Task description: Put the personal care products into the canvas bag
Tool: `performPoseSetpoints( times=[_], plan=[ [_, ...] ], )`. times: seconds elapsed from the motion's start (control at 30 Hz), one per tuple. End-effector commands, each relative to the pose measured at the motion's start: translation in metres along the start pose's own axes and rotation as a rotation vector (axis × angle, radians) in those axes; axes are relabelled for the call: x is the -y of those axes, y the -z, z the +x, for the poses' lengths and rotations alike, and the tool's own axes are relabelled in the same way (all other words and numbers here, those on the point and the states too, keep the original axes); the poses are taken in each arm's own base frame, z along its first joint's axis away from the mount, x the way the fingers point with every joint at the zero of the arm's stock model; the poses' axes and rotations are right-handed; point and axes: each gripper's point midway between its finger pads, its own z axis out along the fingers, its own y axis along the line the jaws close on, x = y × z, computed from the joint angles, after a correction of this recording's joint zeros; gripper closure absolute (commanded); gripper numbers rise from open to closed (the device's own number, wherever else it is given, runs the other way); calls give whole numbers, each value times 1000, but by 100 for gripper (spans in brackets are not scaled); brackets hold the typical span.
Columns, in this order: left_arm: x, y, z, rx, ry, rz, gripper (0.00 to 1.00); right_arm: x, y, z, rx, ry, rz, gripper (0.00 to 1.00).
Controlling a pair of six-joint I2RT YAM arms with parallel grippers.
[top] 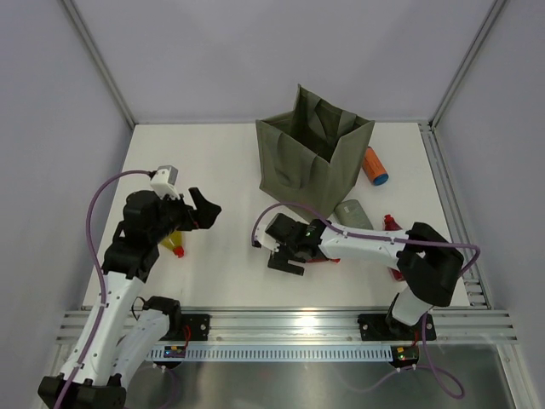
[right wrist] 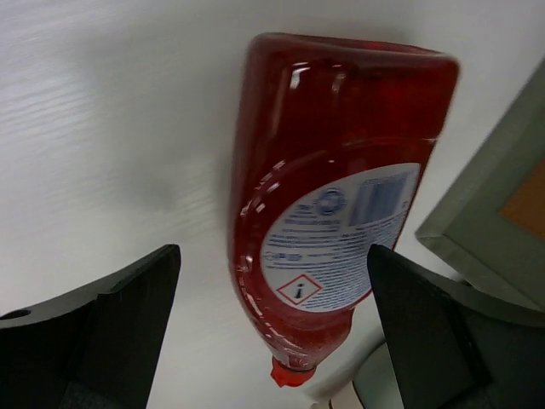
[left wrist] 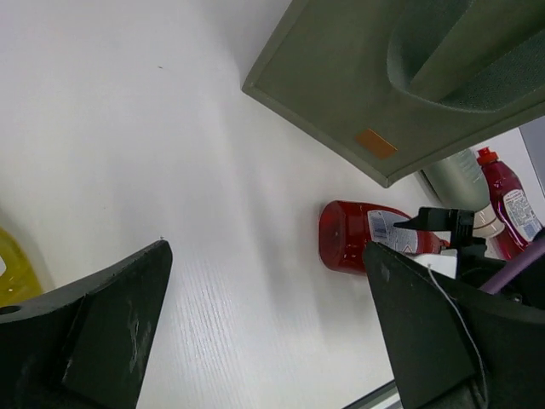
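Note:
The olive canvas bag (top: 313, 155) stands open at the back centre, its orange mark (left wrist: 375, 143) showing in the left wrist view. A dark red bottle with a white label (right wrist: 332, 196) lies on the table. My right gripper (right wrist: 272, 332) is open above it, one finger on each side of its neck end, not touching; it also shows from above (top: 285, 249). A second red bottle (top: 390, 223), a grey-green bottle (top: 353, 213) and an orange bottle with a blue cap (top: 375, 166) lie right of the bag. My left gripper (top: 201, 209) is open and empty at the left.
A yellow bottle with a red cap (top: 174, 243) lies under my left arm, also at the left edge of the left wrist view (left wrist: 13, 273). The bag's bottom corner (right wrist: 502, 213) is close behind the red bottle. White walls enclose the table.

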Motion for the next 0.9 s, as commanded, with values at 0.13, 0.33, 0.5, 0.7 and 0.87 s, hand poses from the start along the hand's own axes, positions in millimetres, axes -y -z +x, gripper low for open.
performPoseSetpoints(
  times=[0.13,0.33,0.5,0.7,0.87],
  plan=[
    [-1,9,-11,52,-37,-18,1,20,-37,3,-46,-53,153,0],
    [3,10,-10,54,-38,10,1,-18,-59,23,-166,-17,-85,2],
    [6,11,-10,54,-43,22,1,-44,-60,29,-180,18,-374,29],
    [10,13,-10,66,-48,46,1,-47,-16,2,-38,-14,-585,70],
    [14,11,-9,58,-41,74,1,-40,24,-24,104,-46,-671,89]
  ],
)
